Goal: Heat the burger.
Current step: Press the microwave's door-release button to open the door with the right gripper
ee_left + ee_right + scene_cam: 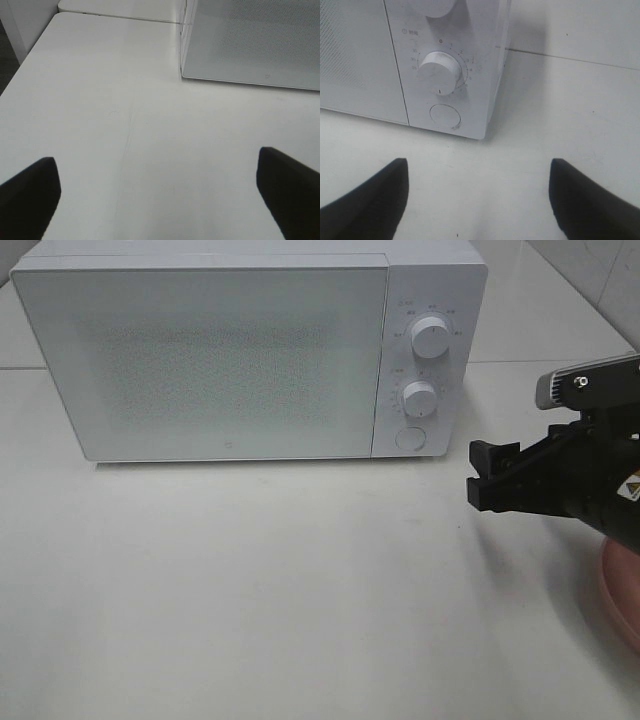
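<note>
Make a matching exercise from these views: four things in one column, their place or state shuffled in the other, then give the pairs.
1. microwave door
2. right gripper
3. pink plate
4. round button

A. just under the lower knob
B. shut
C. open, holding nothing
D. partly hidden by the right arm

Pairs: 1-B, 2-C, 3-D, 4-A

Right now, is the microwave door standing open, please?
No, the microwave door is shut, lying flush with the front of the oven.
</note>
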